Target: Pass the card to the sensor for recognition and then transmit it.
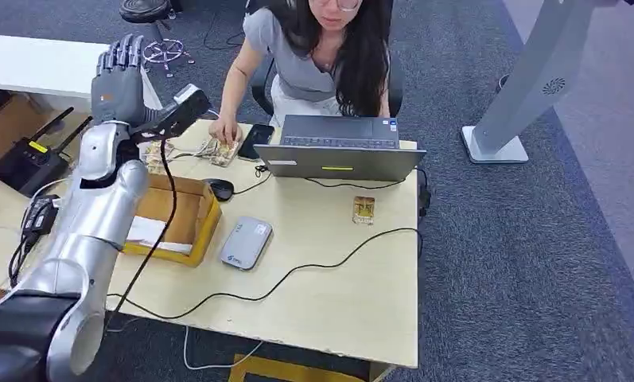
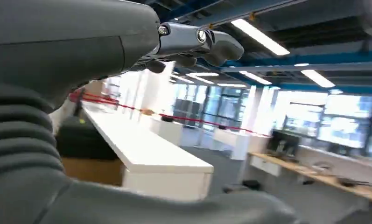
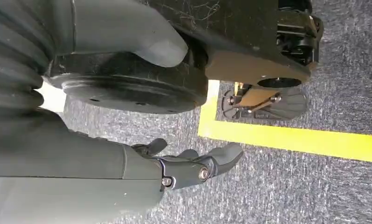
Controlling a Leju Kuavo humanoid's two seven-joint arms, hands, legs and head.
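Note:
A small orange card (image 1: 363, 209) lies flat on the wooden table (image 1: 353, 294), right of centre, in front of the laptop. The grey flat sensor box (image 1: 246, 242) lies left of it, beside a yellow box. My left hand (image 1: 118, 76) is raised high above the table's far left corner, fingers spread upward and holding nothing; in the left wrist view its fingers (image 2: 198, 42) point at the ceiling. My right hand (image 3: 188, 168) hangs over the grey carpet, fingers loosely apart and empty.
A person sits at the far side with one hand (image 1: 224, 131) on a small pile of cards (image 1: 222, 151), behind an open laptop (image 1: 337, 147). An open yellow box (image 1: 178, 219), a mouse (image 1: 220, 189), a phone (image 1: 255, 141) and black cables lie on the table. Radios (image 1: 27, 163) sit at left.

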